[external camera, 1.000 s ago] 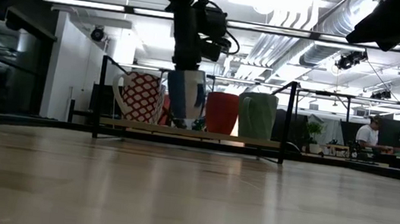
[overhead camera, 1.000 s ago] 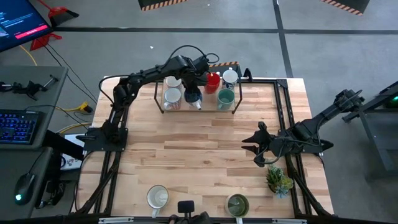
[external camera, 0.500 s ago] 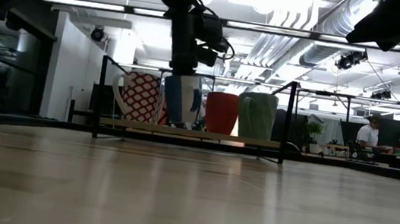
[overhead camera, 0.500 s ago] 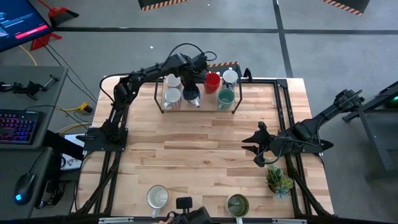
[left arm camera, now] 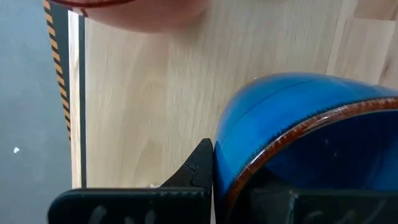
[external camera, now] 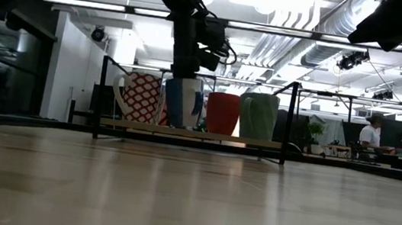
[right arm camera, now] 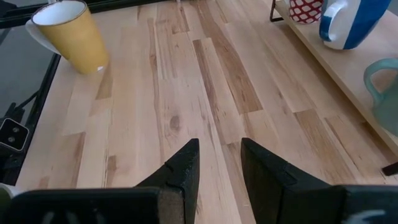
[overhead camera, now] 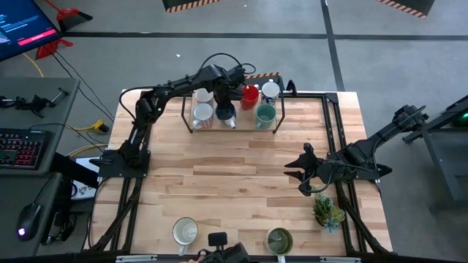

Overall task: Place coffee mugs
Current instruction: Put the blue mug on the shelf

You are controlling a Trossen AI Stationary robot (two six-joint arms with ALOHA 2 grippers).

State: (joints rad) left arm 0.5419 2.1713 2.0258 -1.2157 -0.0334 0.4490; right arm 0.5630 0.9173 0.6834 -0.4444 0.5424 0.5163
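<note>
Looks like the blue mug (overhead camera: 225, 112) is getting set down on the rack (overhead camera: 191, 127) at the table's far edge. The left gripper (overhead camera: 228, 97) sits right above it, fingers clamped over the rim. Next it needs to let go and lift straight up. The right gripper (overhead camera: 301, 174) idles mid-table, slightly open.
</note>
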